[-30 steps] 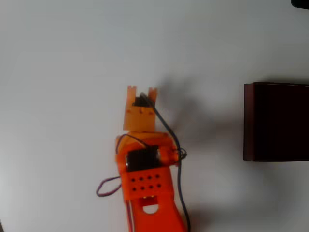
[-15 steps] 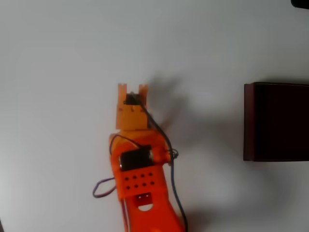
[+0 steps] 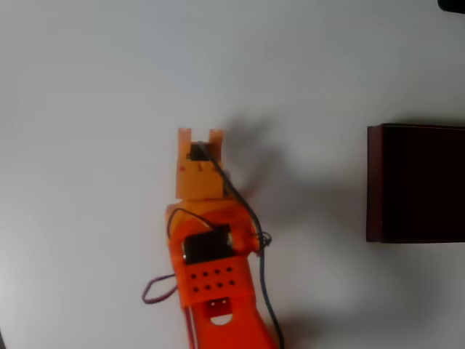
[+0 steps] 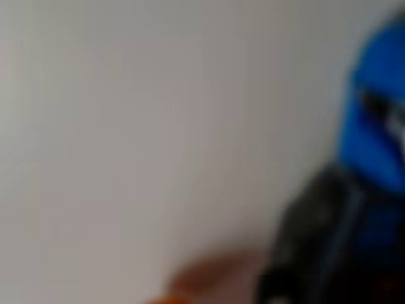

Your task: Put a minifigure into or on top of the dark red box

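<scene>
In the overhead view my orange gripper (image 3: 200, 136) points toward the top of the picture, left of centre and far to the left of the dark red box (image 3: 415, 182), which lies at the right edge with its dark inside facing up. The wrist view, very blurred, has the minifigure (image 4: 364, 190) close up at the right: a bright blue head above a dark body. An orange blur at the bottom looks like one of my fingers (image 4: 209, 275), just left of the figure. The blur keeps me from judging whether the jaws are open or touch the figure. From overhead the figure is hidden under the gripper.
A plain white table (image 3: 87, 87) lies all around the arm. A dark cable (image 3: 251, 218) and a purple wire loop (image 3: 156, 291) hang off the arm's body. A small dark object (image 3: 452, 4) sits at the top right corner.
The gripper has shifted a little to the left since one second ago, then settled slightly toward the bottom of the overhead picture. The box has not moved.
</scene>
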You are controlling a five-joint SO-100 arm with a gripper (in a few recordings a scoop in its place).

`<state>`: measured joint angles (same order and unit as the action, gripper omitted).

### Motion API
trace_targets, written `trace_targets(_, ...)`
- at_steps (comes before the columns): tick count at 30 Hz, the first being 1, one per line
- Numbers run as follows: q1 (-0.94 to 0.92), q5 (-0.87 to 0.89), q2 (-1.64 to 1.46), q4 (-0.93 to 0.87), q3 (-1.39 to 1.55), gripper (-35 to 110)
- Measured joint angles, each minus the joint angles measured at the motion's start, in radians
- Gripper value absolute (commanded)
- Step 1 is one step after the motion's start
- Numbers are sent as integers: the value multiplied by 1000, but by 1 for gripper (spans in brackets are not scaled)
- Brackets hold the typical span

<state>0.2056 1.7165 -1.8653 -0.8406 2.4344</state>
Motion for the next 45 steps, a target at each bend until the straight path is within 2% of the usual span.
trace_targets(11, -25, -18, -21, -20, 18, 21)
trace_targets(26, -35, -18, 25, -20, -11, 1)
trace_targets(34, -35, -35, 37, -20, -29, 0)
trace_targets(38, -41, -100, 38, -34, -48, 0)
trace_targets(40, -52, -155, 40, -106, -86, 0)
trace_targets(45, -161, -408, -43, -229, -216, 0)
